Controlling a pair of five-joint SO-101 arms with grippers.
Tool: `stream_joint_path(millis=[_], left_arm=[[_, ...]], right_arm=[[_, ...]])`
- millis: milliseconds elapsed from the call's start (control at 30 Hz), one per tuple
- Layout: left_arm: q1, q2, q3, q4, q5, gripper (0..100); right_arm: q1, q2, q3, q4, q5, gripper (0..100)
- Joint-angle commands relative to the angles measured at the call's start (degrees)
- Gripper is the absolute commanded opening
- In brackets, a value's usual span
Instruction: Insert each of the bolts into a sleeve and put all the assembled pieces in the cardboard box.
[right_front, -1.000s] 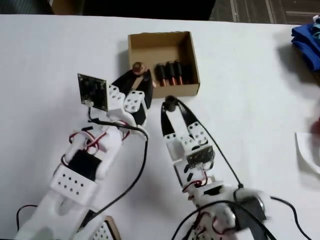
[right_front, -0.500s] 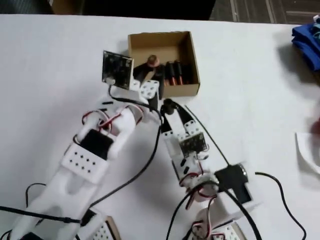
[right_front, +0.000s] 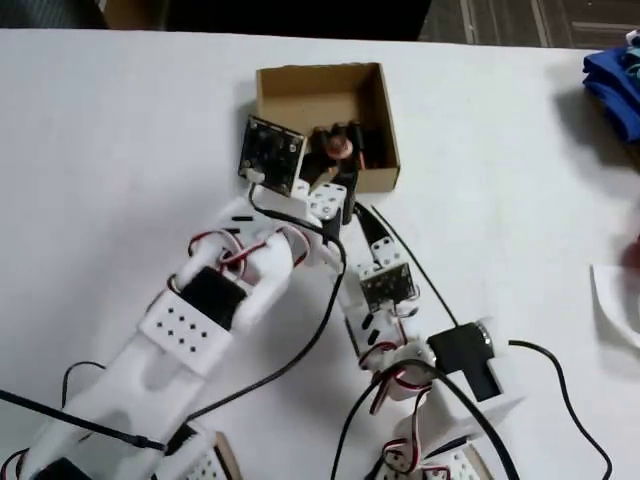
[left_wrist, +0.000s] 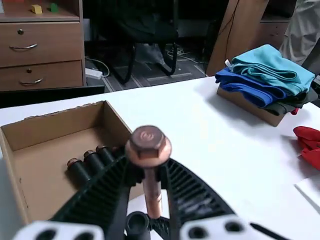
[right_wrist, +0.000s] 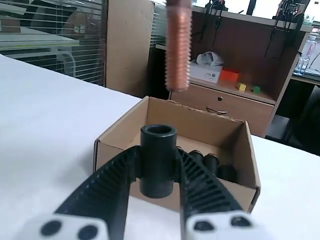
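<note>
Hanging head-up in the left gripper (left_wrist: 148, 172), the bolt (left_wrist: 148, 150) is pinched on its shank just under the hex flange, with the threaded end free below. Beneath it stands the sleeve (right_wrist: 158, 150), upright with its bore open to the top, clamped round its middle by the right gripper (right_wrist: 157, 167). The bolt's tip sits above the sleeve's mouth and apart from it, and from the right wrist view it looks off to the right of the bore. All this is over the tabletop (right_front: 500, 150), just beside the near wall of the box (right_front: 300, 85), where four finished pieces (left_wrist: 87, 162) lie side by side.

I'd reckon the bolt is solid metal: stiff, small, and heavy for its size, though nothing these arms would notice. Its smooth copper-coloured finish could slip or swing in that ribbed plastic pinch, so holding it close under the head seems right, and it leaves the whole thread free to go in. The sleeve looks like a rigid dark tube, light and not fragile. A grip round its waist suits it, provided the top is left uncovered and it isn't tipped, since a tilted bore would catch the threads.
</note>
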Motion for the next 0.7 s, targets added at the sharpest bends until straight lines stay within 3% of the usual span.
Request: stream_joint_path(millis=[0, 667], left_arm=[[0.62, -0.18, 0.22, -1.93, -0.35, 3], [0.53, 0.26, 0.40, -1.93, -0.44, 3]], right_arm=[[-0.31, -0.04, -1.67, -1.63, -0.09, 1.9], [-0.04, -0.04, -1.32, -4.44, -4.75, 1.9]])
